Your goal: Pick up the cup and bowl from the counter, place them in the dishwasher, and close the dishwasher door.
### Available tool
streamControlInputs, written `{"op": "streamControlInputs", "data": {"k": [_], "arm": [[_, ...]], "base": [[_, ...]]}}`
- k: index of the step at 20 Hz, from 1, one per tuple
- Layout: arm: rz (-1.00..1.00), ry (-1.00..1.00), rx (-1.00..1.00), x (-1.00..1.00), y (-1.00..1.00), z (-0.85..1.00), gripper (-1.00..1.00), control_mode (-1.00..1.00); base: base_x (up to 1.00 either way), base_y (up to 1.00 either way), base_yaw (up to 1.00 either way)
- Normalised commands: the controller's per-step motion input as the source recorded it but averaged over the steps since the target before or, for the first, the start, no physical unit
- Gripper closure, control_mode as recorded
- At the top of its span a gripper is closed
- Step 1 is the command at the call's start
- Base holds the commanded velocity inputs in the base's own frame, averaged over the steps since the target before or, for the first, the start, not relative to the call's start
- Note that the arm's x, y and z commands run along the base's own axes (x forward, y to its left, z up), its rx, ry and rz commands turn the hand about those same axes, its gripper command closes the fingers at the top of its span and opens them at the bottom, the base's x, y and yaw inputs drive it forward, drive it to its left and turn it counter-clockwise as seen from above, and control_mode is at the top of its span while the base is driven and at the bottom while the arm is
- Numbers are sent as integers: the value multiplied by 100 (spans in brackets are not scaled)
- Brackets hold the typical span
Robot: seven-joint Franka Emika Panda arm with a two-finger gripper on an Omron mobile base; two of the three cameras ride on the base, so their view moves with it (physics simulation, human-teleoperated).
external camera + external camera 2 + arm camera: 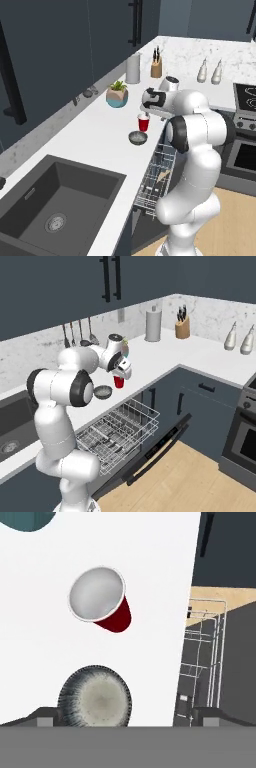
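The red cup stands upright on the white counter, near its front edge. The dark grey bowl sits just beside it, closer to the sink. My gripper hangs above the cup, pointing down, open and holding nothing. In the hand view the cup shows its pale inside, the bowl lies below it, and the fingertips stand wide apart. The dishwasher door is folded down. The white wire rack is pulled out below the counter edge.
A teal plant pot stands behind the cup. A paper towel roll, a knife block and two bottles stand further back. The dark sink is at the left, the oven at the right.
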Motion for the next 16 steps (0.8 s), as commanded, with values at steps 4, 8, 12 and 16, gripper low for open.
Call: {"op": "streamControlInputs", "data": {"k": [4, 8, 12, 16], "arm": [[-10, 0, 0, 44, 0, -23, -100, -100], [-9, 0, 0, 49, 0, -30, -100, -100], [-5, 2, 0, 44, 0, -30, -100, -100], [-3, 3, 0, 45, 0, -29, -100, -100]], "base": [[0, 0, 0], [0, 0, 0], [0, 0, 0], [0, 0, 0]]}}
